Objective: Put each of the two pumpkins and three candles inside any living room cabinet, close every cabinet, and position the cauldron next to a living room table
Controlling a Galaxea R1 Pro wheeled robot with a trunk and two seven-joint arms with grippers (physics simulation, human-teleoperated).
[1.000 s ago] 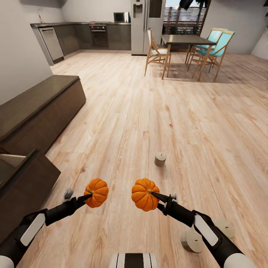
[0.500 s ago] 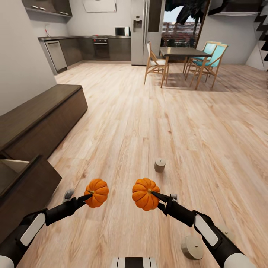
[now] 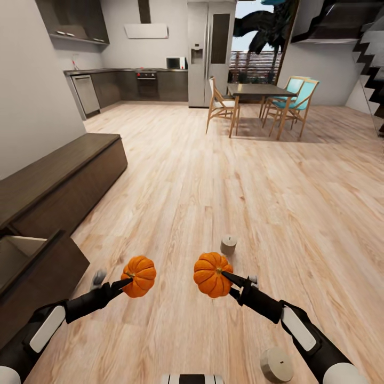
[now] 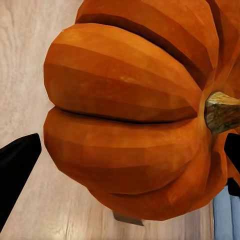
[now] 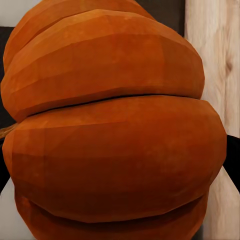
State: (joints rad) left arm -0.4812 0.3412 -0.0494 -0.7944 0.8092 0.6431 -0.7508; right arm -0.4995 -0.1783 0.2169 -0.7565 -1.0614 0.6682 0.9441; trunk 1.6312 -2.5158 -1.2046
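I hold two orange ribbed pumpkins above the wood floor. My left gripper [image 3: 126, 281] is shut on the left pumpkin [image 3: 140, 276] [image 4: 130, 115]; my right gripper [image 3: 226, 278] is shut on the right pumpkin [image 3: 212, 274] [image 5: 110, 130]. One grey candle [image 3: 229, 245] stands on the floor just beyond the right pumpkin, and a second candle [image 3: 277, 364] sits near my right forearm at the frame's bottom. The long dark-brown cabinet [image 3: 58, 181] runs along the left wall, and its nearest drawer [image 3: 32, 261] stands pulled out, showing a pale interior. The cauldron and the coffee table are out of view.
Far ahead stand a dining table [image 3: 260, 92] with wooden and teal chairs, a fridge [image 3: 209, 52] and grey kitchen counters [image 3: 133, 82]. A staircase [image 3: 370, 64] rises at the far right. Wide wood floor lies between me and them.
The head view has tilted up, showing more of the kitchen and the stairs. Both pumpkins stay gripped in much the same place. One candle by my right arm is now hidden behind it.
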